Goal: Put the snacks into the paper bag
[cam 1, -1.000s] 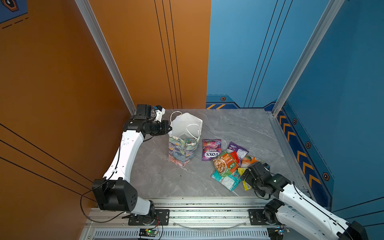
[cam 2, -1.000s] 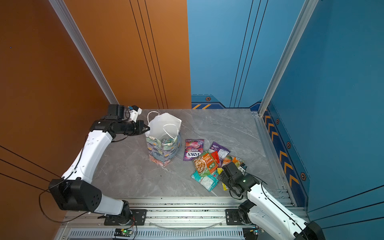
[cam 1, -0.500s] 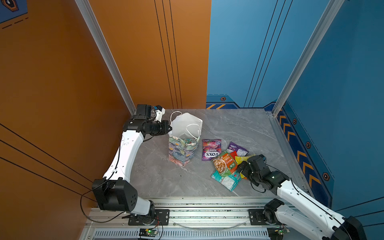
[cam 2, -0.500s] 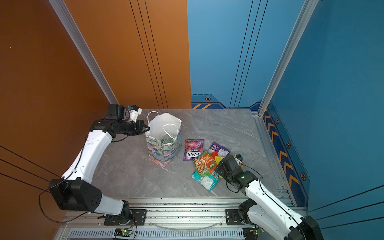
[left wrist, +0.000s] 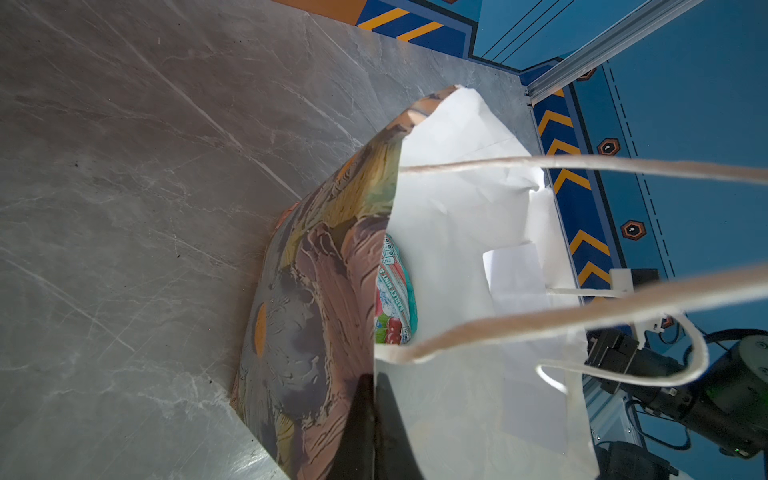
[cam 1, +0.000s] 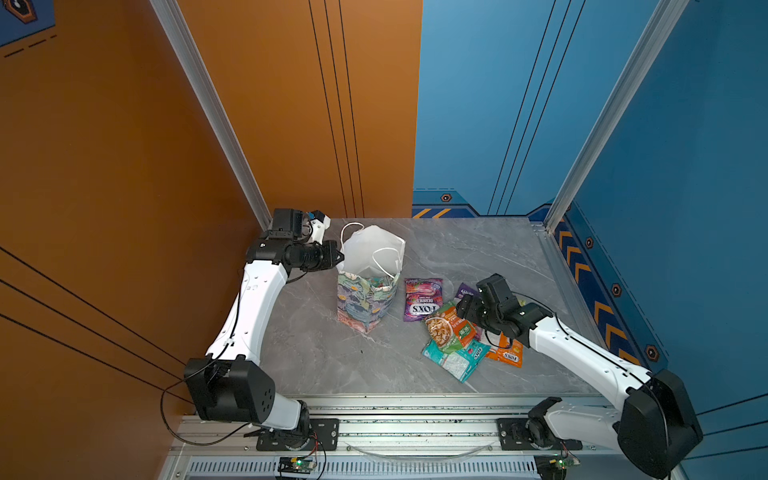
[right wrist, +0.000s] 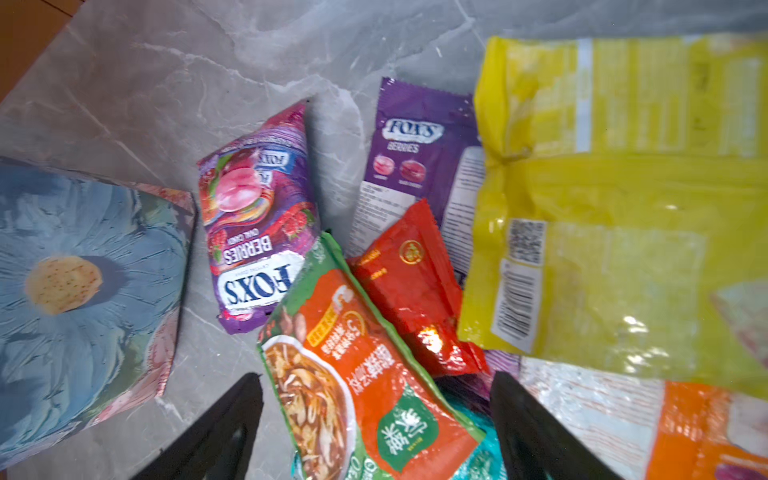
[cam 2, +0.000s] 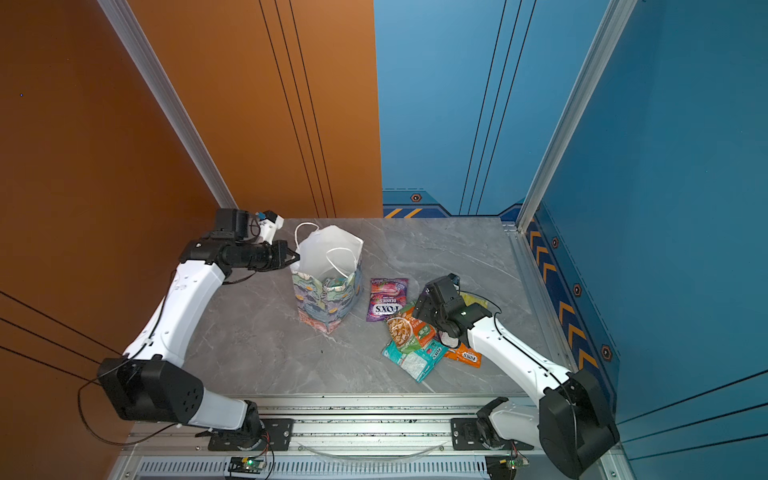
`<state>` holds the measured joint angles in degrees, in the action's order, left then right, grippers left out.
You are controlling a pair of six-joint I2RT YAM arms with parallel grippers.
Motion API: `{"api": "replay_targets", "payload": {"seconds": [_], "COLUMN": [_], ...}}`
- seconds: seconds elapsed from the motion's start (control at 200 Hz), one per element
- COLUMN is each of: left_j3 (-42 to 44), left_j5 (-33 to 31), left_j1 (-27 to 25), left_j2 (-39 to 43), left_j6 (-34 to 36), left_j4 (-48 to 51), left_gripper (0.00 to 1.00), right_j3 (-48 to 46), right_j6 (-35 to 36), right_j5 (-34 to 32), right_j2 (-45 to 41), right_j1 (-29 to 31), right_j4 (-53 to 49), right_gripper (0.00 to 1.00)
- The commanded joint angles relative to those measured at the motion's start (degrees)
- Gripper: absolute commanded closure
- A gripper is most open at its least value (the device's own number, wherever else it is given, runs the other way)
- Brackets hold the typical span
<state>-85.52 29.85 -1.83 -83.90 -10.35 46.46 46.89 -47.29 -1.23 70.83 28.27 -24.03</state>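
since a second ago the right gripper has swung from the near side of the snack heap to over its middle, uncovering the orange packet. left arm and bag unchanged.

nearest the front edge of the worktop, right of centre: teal packet, with the orange packet just beside it. the green-and-orange packet lies partly on the teal one. the right gripper hangs over that packet with jaws spread wide, one on each side of it in the right wrist view, gripping nothing.

just beyond in the heap: red packet, yellow packet, second purple packet. the purple fox's berries packet lies flat between heap and bag.

the paper bag stands upright mid-worktop, mouth open, white inside. one packet is already down in it, seen in the left wrist view. at the bag's left rim the left gripper has its jaws pressed together on the paper wall, one finger inside and one outside.
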Motion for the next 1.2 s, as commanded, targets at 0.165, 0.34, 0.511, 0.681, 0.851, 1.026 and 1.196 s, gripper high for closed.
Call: {"api": "replay_targets", "payload": {"seconds": [0.165,0.34,0.511,0.681,0.851,1.026,1.196], "left_j3": [0.35,0.09,0.09,0.02,-0.01,0.26,0.26], "left_j5": [0.70,1.10,1.10,1.14,1.29,1.11,1.03], "left_j1": [0.42,0.42,0.42,0.42,0.33,0.33,0.33], "left_j2": [0.45,0.06,0.27,0.22,0.14,0.23,0.45], "left_j6": [0.15,0.13,0.05,-0.02,-0.13,-0.13,-0.20], "left_j4": [-0.60,-0.59,-0.64,-0.66,-0.61,-0.59,-0.66], "left_gripper": [1.00,1.00,1.00,1.00,1.00,1.00,1.00], "right_j3": [0.18,-3.89,-7.76,-12.14,-13.94,-15.28,-16.60], "right_j6": [3.80,4.49,6.56,7.04,7.66,9.44,9.84], "right_j5": [7.77,12.49,15.72,19.51,23.78,25.29,29.71], "right_j2": [-8.40,-12.91,-13.05,-11.79,-8.87,-4.94,-3.02], "right_j1": [-9.89,-22.88,-32.97,-39.64,-42.79,-43.56,-43.65], "right_j4": [-5.33,-8.15,-7.78,-1.83,3.31,6.80,12.40], "right_gripper": [0.19,0.23,0.24,0.24,0.23,0.23,0.24]}}
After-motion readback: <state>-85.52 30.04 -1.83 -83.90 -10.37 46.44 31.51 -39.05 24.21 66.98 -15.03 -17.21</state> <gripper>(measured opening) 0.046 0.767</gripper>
